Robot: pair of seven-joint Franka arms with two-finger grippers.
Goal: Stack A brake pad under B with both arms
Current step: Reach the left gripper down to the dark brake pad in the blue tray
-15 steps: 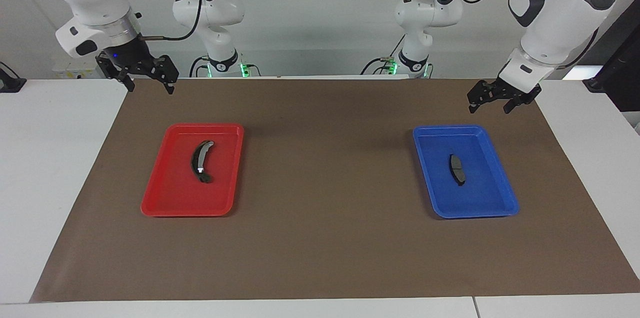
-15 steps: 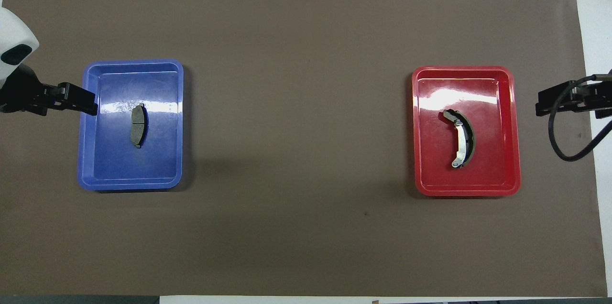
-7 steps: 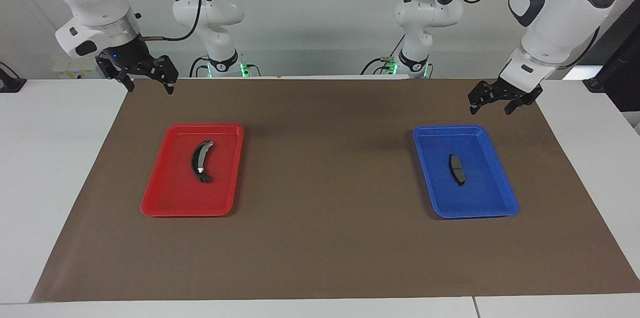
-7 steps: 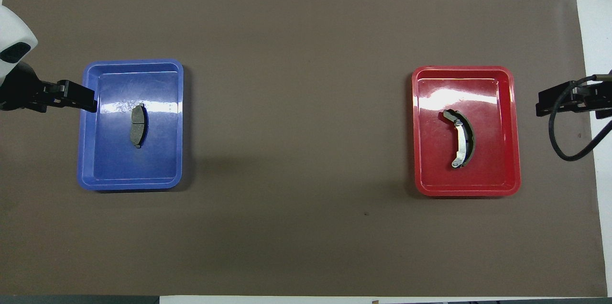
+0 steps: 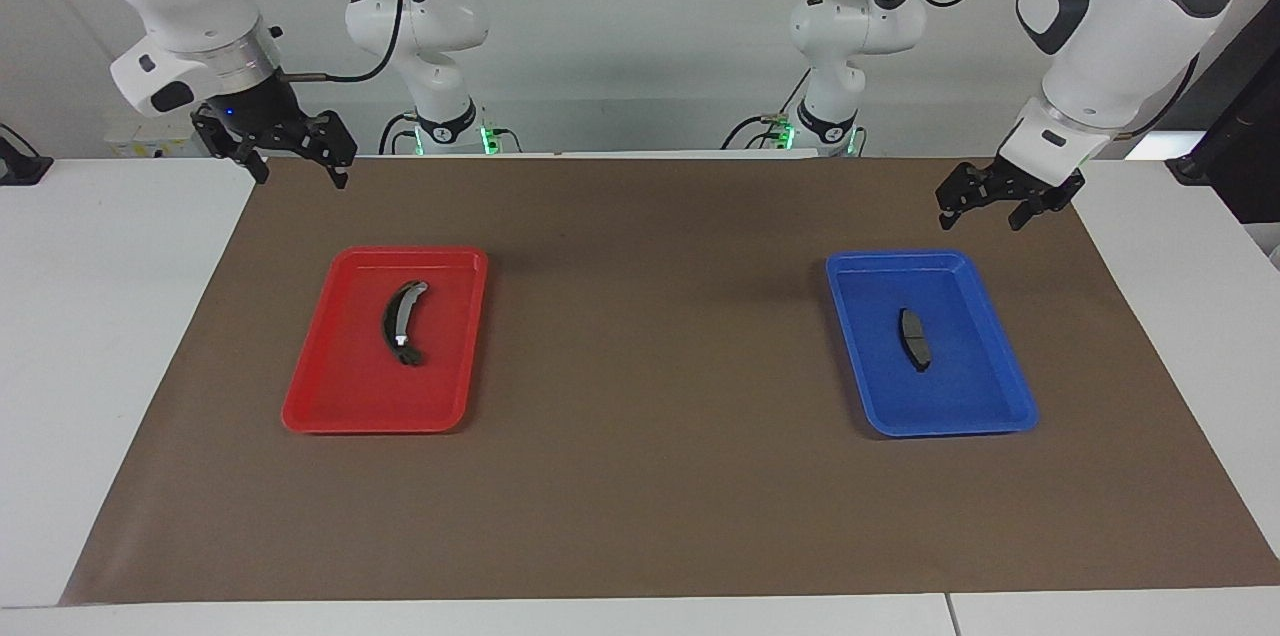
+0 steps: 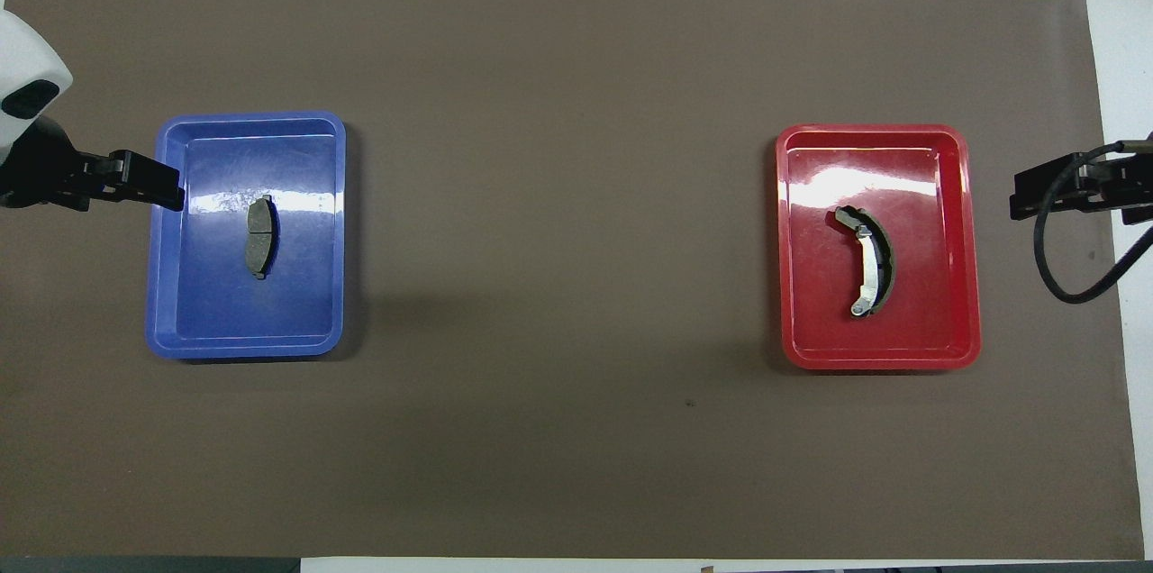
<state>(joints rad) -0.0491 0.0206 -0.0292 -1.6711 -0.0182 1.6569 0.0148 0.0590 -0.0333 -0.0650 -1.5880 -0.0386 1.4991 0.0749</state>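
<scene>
Lying apart, A brake pad point(image 5: 912, 337) in blue tray point(image 5: 985, 416), B point(image 5: 400, 323) in red tray point(image 5: 330, 406), left hand point(image 5: 980, 218) and right hand point(image 5: 300, 178) both spread, empty

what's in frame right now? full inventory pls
brown mat: 1, brown, covers the middle of the white table
blue tray: 1, blue, toward the left arm's end
short brake pad: 1, dark grey, in the blue tray
red tray: 1, red, toward the right arm's end
long brake pad: 1, dark crescent with pale metal, in the red tray
left gripper: 1, black, open, raised over the mat beside the blue tray
right gripper: 1, black, open, raised over the mat's edge at the red tray's end
</scene>
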